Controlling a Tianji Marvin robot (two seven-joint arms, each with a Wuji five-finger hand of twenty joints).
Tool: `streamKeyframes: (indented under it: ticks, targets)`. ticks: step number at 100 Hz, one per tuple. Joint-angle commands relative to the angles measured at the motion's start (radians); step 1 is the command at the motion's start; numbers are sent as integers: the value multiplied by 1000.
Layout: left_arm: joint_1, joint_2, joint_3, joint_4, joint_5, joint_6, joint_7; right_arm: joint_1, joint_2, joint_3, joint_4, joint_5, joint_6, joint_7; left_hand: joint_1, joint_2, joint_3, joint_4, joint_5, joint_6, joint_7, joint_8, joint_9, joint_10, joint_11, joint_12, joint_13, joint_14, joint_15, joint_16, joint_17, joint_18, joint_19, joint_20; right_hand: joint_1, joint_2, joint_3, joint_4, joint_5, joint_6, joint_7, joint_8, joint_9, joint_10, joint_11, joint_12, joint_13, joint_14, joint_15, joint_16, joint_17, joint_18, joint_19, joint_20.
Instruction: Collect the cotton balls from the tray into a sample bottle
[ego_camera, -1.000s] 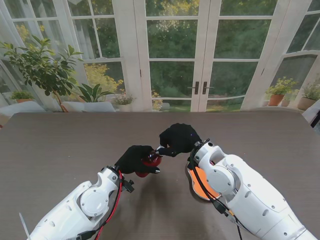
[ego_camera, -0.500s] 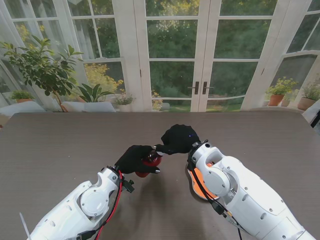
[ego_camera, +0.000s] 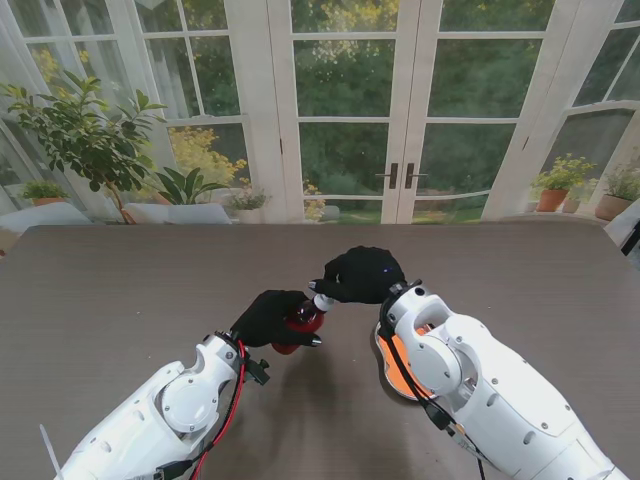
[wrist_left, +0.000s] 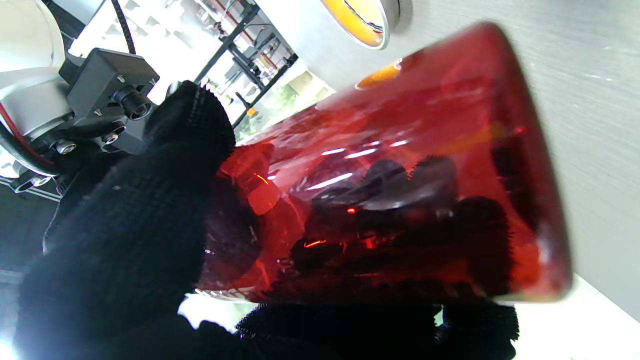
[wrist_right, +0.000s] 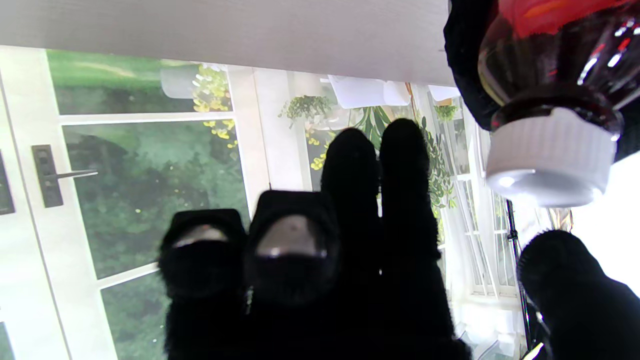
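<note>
The left robot hand (ego_camera: 268, 316) grips a red sample bottle (wrist_left: 400, 200) tilted above the bench (ego_camera: 120, 290). The right robot hand (ego_camera: 360, 275) hovers at its white cap (wrist_right: 550, 160), fingers loosely spread, holding nothing. The bottle looks light, rigid and slick; the ribbed cap offers the surest hold.

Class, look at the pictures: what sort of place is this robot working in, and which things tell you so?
Probably a garden room or conservatory used as a test bench. A wooden table stands before glass doors facing greenery, with a potted plant beside them. The left wrist view also shows metal racks.
</note>
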Motion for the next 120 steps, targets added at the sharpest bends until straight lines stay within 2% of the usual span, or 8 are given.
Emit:
streamKeyframes:
  ticks: [1, 25, 41, 53, 61, 73, 103, 120]
  targets:
    - [1, -4, -1, -5, -4, -1, -19, -7, 0, 11, -11, 16, -33, 21, 243, 185, 276, 55, 138, -300, 263, 41, 84, -167, 47, 14, 23, -39, 6, 5, -15, -84, 8, -4, 19, -39, -35, 25, -86, -4, -39, 18, -52, 1, -8, 11, 12, -29, -50, -30, -34, -41, -9, 9]
    - [-1, -5, -1, -2, -6, -2, -19, -12, -8, 37, 15, 71, -113, -10, 244, 185, 276, 55, 139, -301, 264, 42, 84, -167, 47, 14, 23, -40, 6, 5, -14, -85, 9, -4, 49, -227, 56, 4, -231, -33, -14, 17, -209, 8, -35, -77, -7, -7, -336, -106, -96, -37, -120, -17]
    - [-3, -6, 3, 0, -9, -3, -19, -18, -9, 43, 13, 147, -139, 40, 243, 185, 276, 55, 138, -301, 264, 42, 84, -168, 48, 14, 24, -41, 6, 6, -13, -86, 8, -4, 77, -481, 197, -27, -328, -13, -2, 12, -340, 55, -113, -196, -102, 47, -602, -184, -144, -2, -257, -58]
    - [-5, -7, 4, 1, -10, -4, -17, -17, -7, 32, 18, 158, -147, 57, 242, 186, 277, 55, 138, -301, 264, 42, 84, -166, 47, 14, 23, -40, 6, 6, -14, -85, 8, -4, 109, -604, 263, -35, -372, 24, 37, 30, -376, 60, -99, -214, -99, 44, -654, -209, -121, -14, -297, -76]
    - [-6, -7, 4, 3, -10, -5, -16, -17, -12, 19, 30, 170, -153, 42, 243, 186, 276, 55, 137, -300, 263, 42, 83, -164, 47, 14, 22, -41, 6, 5, -14, -85, 8, -4, 118, -638, 285, -38, -380, 48, 80, 46, -374, 57, -70, -210, -81, 44, -643, -202, -104, -14, -291, -73]
    - [-7, -7, 5, 3, -10, -4, -16, -14, -14, 9, 35, 162, -161, 29, 243, 187, 276, 55, 137, -300, 262, 42, 83, -166, 48, 14, 22, -39, 6, 6, -15, -84, 8, -4, 111, -638, 292, -40, -375, 42, 102, 47, -369, 49, -51, -206, -74, 38, -625, -191, -99, -15, -278, -62]
    - [-3, -7, 3, 1, -9, 0, -17, -18, -17, 23, 43, 149, -190, -8, 245, 187, 277, 56, 138, -295, 262, 42, 83, -163, 48, 13, 21, -36, 6, 6, -16, -83, 8, -4, 166, -679, 349, -44, -213, -7, 212, 67, -247, 20, 20, -160, -2, 13, -488, -129, -69, -10, -210, -27]
    - [-3, -7, 4, 2, -9, 0, -17, -20, -12, 32, 40, 147, -200, 9, 244, 187, 275, 55, 137, -296, 261, 42, 83, -163, 48, 13, 21, -36, 6, 6, -17, -83, 7, -4, 192, -730, 378, -52, -191, 5, 212, 64, -225, 16, 16, -143, 8, 4, -446, -110, -65, -10, -195, -23]
